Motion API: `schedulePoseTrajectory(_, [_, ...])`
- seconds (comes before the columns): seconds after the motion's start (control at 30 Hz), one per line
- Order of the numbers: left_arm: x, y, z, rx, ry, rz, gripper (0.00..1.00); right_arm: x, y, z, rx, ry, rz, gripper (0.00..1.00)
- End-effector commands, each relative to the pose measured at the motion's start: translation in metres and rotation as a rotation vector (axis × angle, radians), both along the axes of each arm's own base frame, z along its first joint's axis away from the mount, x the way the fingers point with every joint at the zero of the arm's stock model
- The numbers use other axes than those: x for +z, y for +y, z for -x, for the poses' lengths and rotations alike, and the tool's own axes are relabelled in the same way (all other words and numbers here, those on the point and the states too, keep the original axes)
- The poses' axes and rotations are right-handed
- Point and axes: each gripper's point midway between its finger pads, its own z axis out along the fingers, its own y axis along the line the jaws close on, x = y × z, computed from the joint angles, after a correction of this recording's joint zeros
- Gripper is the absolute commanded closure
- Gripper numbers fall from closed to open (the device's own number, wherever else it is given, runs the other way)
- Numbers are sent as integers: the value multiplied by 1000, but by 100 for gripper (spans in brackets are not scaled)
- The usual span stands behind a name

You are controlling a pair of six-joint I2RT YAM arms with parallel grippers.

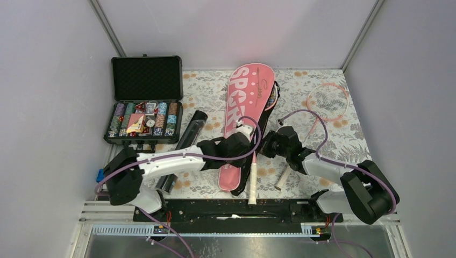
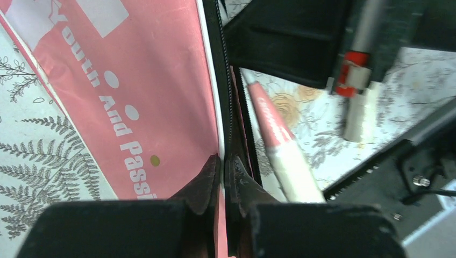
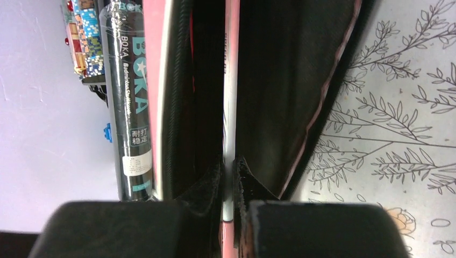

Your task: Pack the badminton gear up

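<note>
- While the left gripper is pressed together on the black zip edge of the bag, the right gripper is pinched on a thin pale strip in the bag's open mouth. I judge this to be the shaft of the racket, though the wrist view is too close to be sure.
- The racket runs along the bag's long axis. Its head points away from both grippers, inside the bag, and its white handle comes back toward the arm bases. The handle sticks out of the near end, just right of the left fingers.
- The coming move likely turns on that axis: the racket needs pushing straight away along the bag while the left gripper holds the edge apart.
- The second racket lies outside the bag, to the right of the right gripper, with its handle slanting back beside that arm. The right arm is much the nearer.
- The tube lies left of the left gripper, roughly parallel to the bag and partly under the left arm. Its contents cannot be told.
- No shuttlecocks show.
- The chip case sits further left with its lid open and rows of chips inside. It is not part of the job.
</note>
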Motion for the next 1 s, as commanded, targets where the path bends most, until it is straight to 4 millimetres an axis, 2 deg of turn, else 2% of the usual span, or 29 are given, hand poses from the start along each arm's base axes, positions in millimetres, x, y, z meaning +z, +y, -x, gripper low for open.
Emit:
schedulePoseTrajectory(0.0, [34, -15, 15, -31, 12, 191, 100, 45, 10, -40, -69, -187, -97, 100])
schedulePoseTrajectory(0.2, [41, -18, 30, -39, 64, 311, 100, 47, 10, -63, -150, -217, -101, 100])
schedulePoseTrajectory(0.4, [62, -22, 40, -9, 105, 477, 100, 45, 6, -88, -246, -222, -88, 100])
schedulePoseTrajectory(0.47, [63, -21, 44, 9, 130, 522, 100, 46, 5, -94, -274, -230, -95, 100])
schedulePoseTrajectory(0.73, [81, -24, 46, 97, 194, 735, 100, 36, -3, -113, -366, -251, -74, 100])
schedulePoseTrajectory(0.83, [78, -23, 43, 127, 195, 749, 100, 30, 2, -118, -362, -246, -81, 100])
schedulePoseTrajectory(0.97, [64, -19, 35, 180, 179, 709, 100, 24, 16, -117, -292, -217, -82, 100])
